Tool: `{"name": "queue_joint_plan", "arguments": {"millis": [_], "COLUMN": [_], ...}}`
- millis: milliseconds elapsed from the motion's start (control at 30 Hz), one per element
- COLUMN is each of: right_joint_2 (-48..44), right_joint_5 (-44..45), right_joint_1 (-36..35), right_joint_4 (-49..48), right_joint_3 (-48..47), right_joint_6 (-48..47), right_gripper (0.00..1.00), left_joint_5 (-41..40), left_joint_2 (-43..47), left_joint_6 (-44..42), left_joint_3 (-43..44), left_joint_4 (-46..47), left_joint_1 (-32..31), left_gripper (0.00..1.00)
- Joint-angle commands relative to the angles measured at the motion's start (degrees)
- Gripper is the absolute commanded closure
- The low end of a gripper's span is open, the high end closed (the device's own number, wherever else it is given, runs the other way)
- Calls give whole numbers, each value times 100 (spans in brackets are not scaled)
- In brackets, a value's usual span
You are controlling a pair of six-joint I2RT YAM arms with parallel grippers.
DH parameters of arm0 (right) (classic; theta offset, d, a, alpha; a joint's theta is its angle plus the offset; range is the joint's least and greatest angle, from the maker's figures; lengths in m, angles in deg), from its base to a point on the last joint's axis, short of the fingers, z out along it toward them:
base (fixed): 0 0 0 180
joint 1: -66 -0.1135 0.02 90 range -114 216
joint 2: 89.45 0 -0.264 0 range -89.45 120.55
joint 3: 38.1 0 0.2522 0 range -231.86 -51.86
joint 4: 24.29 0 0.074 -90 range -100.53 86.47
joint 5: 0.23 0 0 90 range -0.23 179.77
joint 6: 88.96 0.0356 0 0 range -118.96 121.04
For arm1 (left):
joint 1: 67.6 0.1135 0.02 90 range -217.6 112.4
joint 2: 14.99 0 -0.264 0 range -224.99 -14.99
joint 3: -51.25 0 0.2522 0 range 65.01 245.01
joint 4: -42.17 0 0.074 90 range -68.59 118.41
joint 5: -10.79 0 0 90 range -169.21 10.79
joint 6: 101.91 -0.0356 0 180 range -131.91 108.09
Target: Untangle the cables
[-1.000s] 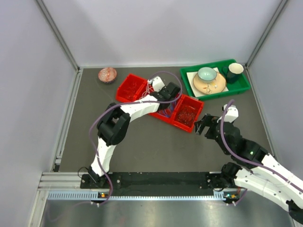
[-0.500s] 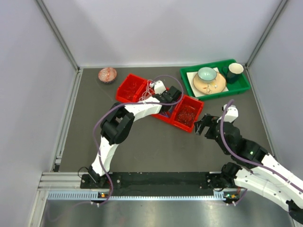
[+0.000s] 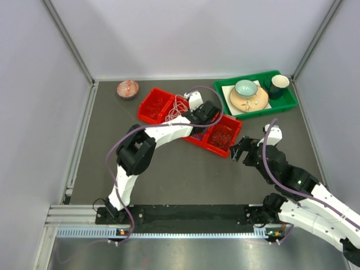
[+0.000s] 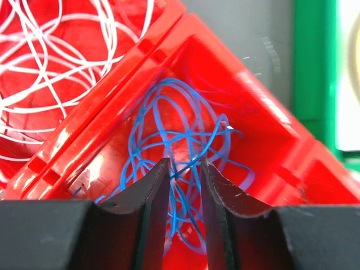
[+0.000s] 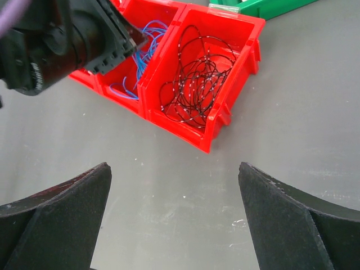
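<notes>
Left gripper (image 4: 184,164) is nose-down in a red bin (image 4: 253,118), with its fingers (image 4: 154,197) only a crack apart, so not clamped shut. The blue cables (image 4: 169,112) lie in a loose tangle on the bin floor right under it. A strand or two shows through the gap, but I honestly can't tell if either finger is touching one. The white cables (image 4: 45,56) are looped up in the next bin (image 4: 121,62), wall to wall with the blue one.

Right gripper (image 5: 174,169) hangs over the bare table (image 5: 292,146), spread wide with nothing in it. It's near the end bin (image 5: 242,56), where the black cables (image 5: 197,79) sit in a messy coil. That bin sits side by side against the blue one.

From above, the bins make a slanted row across the middle of the table, with a fourth bin (image 3: 153,104) at the far-left end. Can't make out what's in that one. A green tray (image 3: 288,104) in the back right corner holds a plate (image 3: 250,104) with a pale bowl (image 3: 246,88) on it, plus a dark cup (image 3: 278,84). A small round pinkish thing (image 3: 127,89) sits back left, apart from the bins.
</notes>
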Motion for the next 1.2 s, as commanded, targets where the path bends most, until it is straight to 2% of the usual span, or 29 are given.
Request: {"name": "queue_joint_plan", "arguments": {"millis": [0, 100, 133, 300, 467, 667, 767, 833, 933, 1167], "right_joint_2": [-114, -105, -122, -140, -166, -70, -17, 9, 27, 124], "right_joint_5": [-138, -173, -191, -209, -218, -200, -209, -200, -182, -121], "right_joint_1": [50, 50, 50, 59, 50, 50, 50, 50, 50, 50], "right_joint_4": [-32, -40, -40, -40, -14, -23, -31, -23, -40, -40], "right_joint_3": [-180, -180, -180, -180, -145, -145, -162, -145, -153, -215], "right_joint_6": [-42, -15, 2, 11, 11, 46, 47, 38, 20, 3], "right_gripper": [7, 7, 7, 7, 7, 6, 6, 6, 6, 6], "left_joint_5": [-231, -292, -310, -415, -810, -846, -732, -374, 76, 138], "left_joint_2": [692, 815, 842, 947, 1315, 1606, 1790, 1844, 1625, 570], "left_joint_6": [-420, -570, -631, -746, -1079, -1106, -1097, -1254, -1536, -2073], "left_joint_3": [-6, -32, -32, -172, -444, -839, -1164, -1280, -1027, 81], "left_joint_4": [359, 403, 420, 543, 719, 482, 613, 832, 738, 623], "left_joint_1": [-101, -145, -145, -154, -136, 197, 452, 689, 988, 1401], "left_gripper": [66, 63, 57, 45, 44, 44, 44, 43, 42, 47]}}
